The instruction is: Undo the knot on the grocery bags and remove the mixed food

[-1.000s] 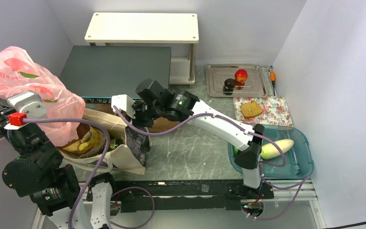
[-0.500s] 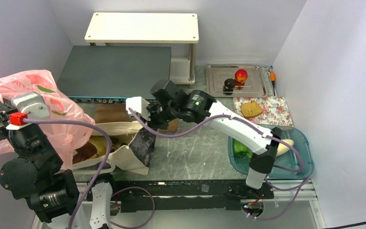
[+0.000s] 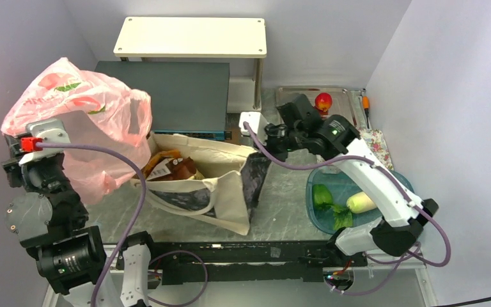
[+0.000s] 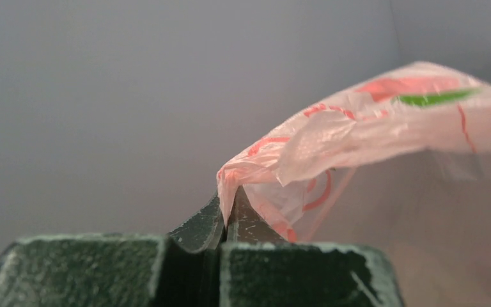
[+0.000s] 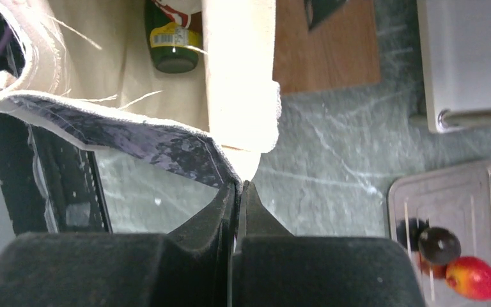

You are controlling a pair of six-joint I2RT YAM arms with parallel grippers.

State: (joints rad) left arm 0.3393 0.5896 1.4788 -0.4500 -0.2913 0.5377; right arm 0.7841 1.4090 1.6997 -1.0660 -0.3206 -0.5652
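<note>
At the left edge of the table (image 3: pixel 281 192), the left gripper (image 4: pixel 227 214) is clamped tight on a pinch of the pink plastic bag (image 3: pixel 83 109), holding it up in the air. The film hangs slack and looks empty. No knot shows in any view, so that step seems done, though the bag's mouth is hidden and I cannot confirm it. The right gripper (image 5: pixel 236 192) is fully closed on the rim of the canvas tote (image 3: pixel 211 185), at the corner where the beige cloth meets the dark patterned side panel, and it pulls the tote's mouth open toward the right. Part of the food is already out. The leafy greens (image 3: pixel 326 201) and the white radish (image 3: pixel 361 203) lie in the blue tub (image 3: pixel 409 192) at the right, and the red fruit (image 3: pixel 323 101) sits on the metal tray (image 3: pixel 345 93) at the back. Unpacking is not finished, because chip bags (image 3: pixel 172 167) lie inside the tote and the right wrist view shows the green bottle (image 5: pixel 169 38) with its yellow label deep in the tote. I judge the task a little past halfway, with the tote's contents left to remove and neither gripper free to reach for them.
</note>
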